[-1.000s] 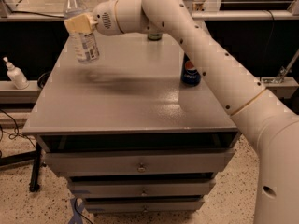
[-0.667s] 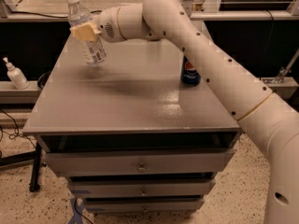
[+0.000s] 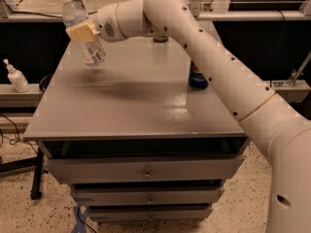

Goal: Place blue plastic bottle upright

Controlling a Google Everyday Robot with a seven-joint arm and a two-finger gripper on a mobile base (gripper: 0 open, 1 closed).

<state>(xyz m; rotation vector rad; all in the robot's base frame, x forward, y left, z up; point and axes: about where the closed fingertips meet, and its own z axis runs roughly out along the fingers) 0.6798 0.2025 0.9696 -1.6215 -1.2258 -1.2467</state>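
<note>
The blue plastic bottle (image 3: 83, 33) is a clear ribbed bottle with a white cap and pale label. It hangs in the air above the far left part of the grey cabinet top (image 3: 131, 106), tilted with its cap leaning to the upper left. My gripper (image 3: 83, 32) is shut on the bottle's middle, with a tan finger pad (image 3: 80, 31) across it. The bottle's base is a little above the surface, over its own shadow.
A dark blue Pepsi can (image 3: 198, 76) stands at the right side of the top, partly behind my arm. A dark green object (image 3: 161, 38) sits at the far edge. A white pump bottle (image 3: 14, 76) stands on a ledge to the left. Drawers are below.
The gripper with the bottle has shifted slightly and the bottle now tilts more, cap toward the upper left. The can has not moved.
</note>
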